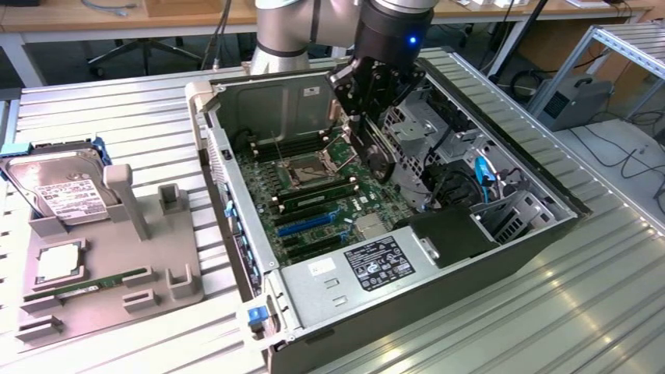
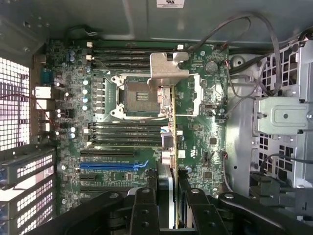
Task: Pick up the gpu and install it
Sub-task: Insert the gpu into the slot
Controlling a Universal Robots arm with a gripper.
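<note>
Low in the exterior view, nearest the camera, the power supply (image 1: 379, 265) sits at the front of the open computer case (image 1: 223, 148). Beyond it lies the motherboard (image 1: 311, 195) with its blue expansion slot (image 1: 304, 224). In the upper middle of the frame, the hand (image 1: 364, 117) pinches the gpu (image 1: 376, 160) on edge over the board. This is probably so its connector edge can meet a slot, and it looks not yet seated.

You see the gripper (image 1: 364, 123) reaching into the open computer case (image 1: 272, 97), clamped on the gpu (image 1: 378, 161), which hangs edge-down over the motherboard (image 1: 311, 199). At the exterior view's left, a hard drive (image 1: 62, 187) and a memory stick (image 1: 99, 284) sit in a grey holder (image 1: 99, 315).
</note>
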